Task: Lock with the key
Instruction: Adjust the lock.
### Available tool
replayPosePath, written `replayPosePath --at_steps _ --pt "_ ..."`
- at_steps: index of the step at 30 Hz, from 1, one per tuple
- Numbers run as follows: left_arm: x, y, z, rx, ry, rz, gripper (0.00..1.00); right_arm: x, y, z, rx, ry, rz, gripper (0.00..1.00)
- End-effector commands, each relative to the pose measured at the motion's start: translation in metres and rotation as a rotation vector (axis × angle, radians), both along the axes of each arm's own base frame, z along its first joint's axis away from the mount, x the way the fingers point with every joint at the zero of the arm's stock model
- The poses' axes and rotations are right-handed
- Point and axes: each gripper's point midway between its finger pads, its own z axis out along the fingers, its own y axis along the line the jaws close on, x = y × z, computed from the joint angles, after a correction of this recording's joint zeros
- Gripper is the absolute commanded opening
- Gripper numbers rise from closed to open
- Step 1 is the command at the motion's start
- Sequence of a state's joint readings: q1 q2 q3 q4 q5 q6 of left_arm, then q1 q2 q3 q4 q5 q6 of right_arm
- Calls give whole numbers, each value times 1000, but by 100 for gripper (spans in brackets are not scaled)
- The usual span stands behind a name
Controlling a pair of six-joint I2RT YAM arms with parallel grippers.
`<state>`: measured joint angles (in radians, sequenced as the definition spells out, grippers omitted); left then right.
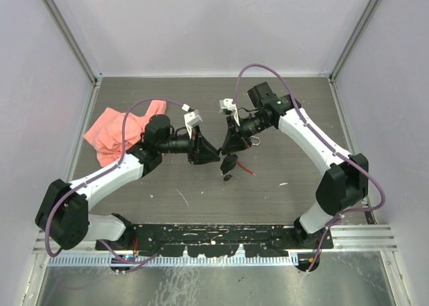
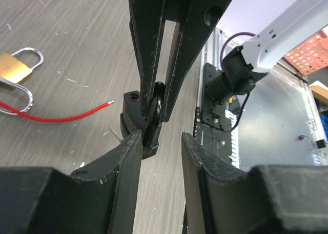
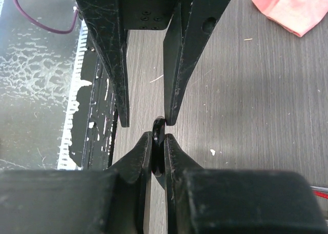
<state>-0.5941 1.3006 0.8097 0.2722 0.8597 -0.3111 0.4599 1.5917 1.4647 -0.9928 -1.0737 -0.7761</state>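
One small black padlock with its shackle open, pinched by the shackle between the pressed-together fingers of the right gripper point(image 3: 158, 144), held in the air above the grey wood-grain table point(image 2: 61, 28). Risk: a drop or twist at hand-over, likely if the right gripper lets go before the left gripper point(image 2: 161, 147), jaws apart and straddling the shackle, has a firm hold; the shackle and body are offered. Appearance: dark, glossy. Nearby: brass padlock with silver shackle point(image 2: 14, 67), lying flat, well apart; thin red wire point(image 2: 56, 116) beside it.
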Motion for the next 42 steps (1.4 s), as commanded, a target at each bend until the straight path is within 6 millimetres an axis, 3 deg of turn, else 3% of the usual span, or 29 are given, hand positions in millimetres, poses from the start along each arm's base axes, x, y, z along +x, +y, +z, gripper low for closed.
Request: replayPosePath --at_steps 1,13,18,20,21,26,28,32,34,37,40,42 --pt "-4 -8 26 -82 -40 -76 36 -3 11 29 80 -41 47 1" --pt "-9 -8 14 -61 -36 -118 25 -5 14 31 87 -8 62 1" --pt "-14 -8 11 -58 -34 -153 4 -5 15 30 88 1 67 2" --pt "-15 -8 12 -66 -46 -154 0 -5 15 30 85 5 66 4" --pt "-14 -8 14 -71 -56 -146 0 -4 15 29 82 8 63 9" --pt "-8 -4 32 -121 -101 -57 0 5 9 37 84 0 19 66" --pt "-4 0 44 -159 -123 5 0 17 0 49 109 -15 -40 76" --pt "27 15 60 -246 -114 278 0 48 -26 83 156 -108 -211 86" --pt "43 27 69 -300 -98 419 0 54 -31 91 176 -153 -267 90" --pt "66 43 86 -381 -82 611 0 49 -26 85 240 -153 -296 94" --pt "80 52 100 -422 -87 755 0 39 -12 62 250 -204 -287 100" --pt "86 54 107 -445 -85 823 0 45 -4 51 226 -204 -334 100"
